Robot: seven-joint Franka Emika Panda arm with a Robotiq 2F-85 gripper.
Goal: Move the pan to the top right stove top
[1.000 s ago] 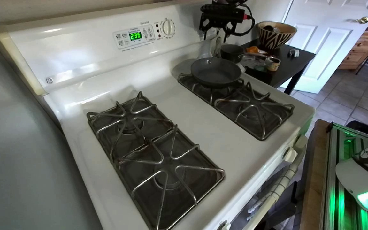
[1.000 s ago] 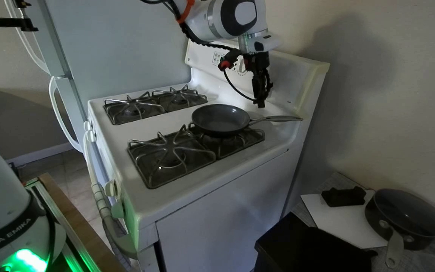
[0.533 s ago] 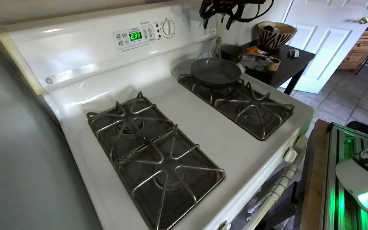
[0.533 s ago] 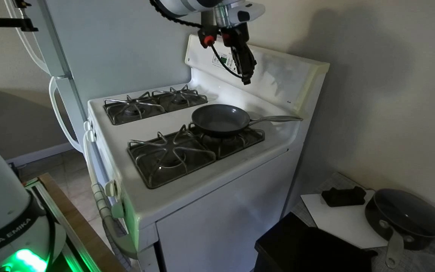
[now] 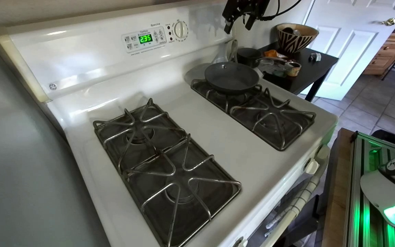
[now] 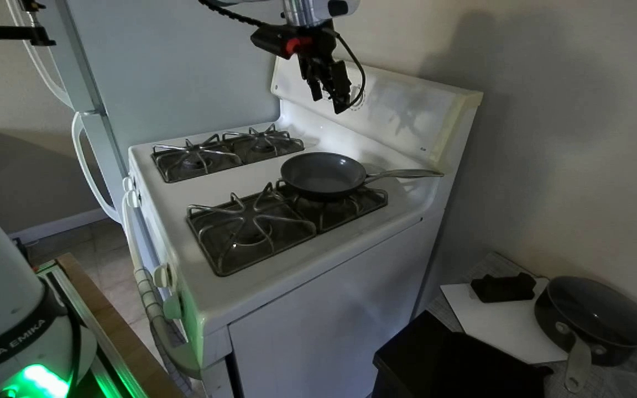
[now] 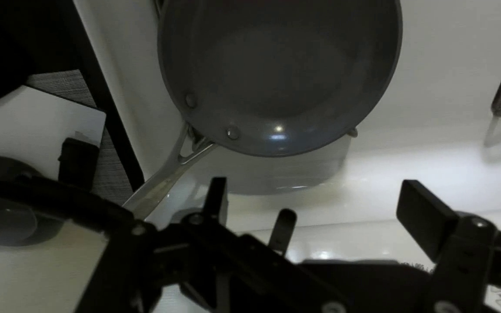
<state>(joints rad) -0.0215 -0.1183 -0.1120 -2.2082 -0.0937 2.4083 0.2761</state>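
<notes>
The pan (image 6: 321,172) rests on the far right burner (image 5: 214,94) of the white range (image 5: 204,130), seen in both exterior views. Its handle (image 6: 404,174) shows full length in an exterior view, reaching toward the right end of the back panel (image 5: 98,49); in the wrist view the handle's tip is hidden. The wrist view adds two rivets (image 7: 232,132) inside the wall and the handle's forked root. Patterned bowl (image 5: 295,39) on the dark counter (image 5: 314,71): visible in an exterior view alone.

Writing: clock display (image 5: 145,38) reads 2:35 in green, legible in an exterior view; above it, "Spectra" (small, slightly soft). Lettering on the arm base (image 6: 14,309): "ANKA EMIKA", its start cut off.

Arm: wrist joint (image 6: 301,12) at the upper edge in an exterior view, claw (image 6: 329,102) hanging beneath it, tilted, fingertips down, higher than the pan and well apart from it. Claw fingers (image 7: 426,219) spread wide (clearest in the wrist view, where white of the range shows between them).
</notes>
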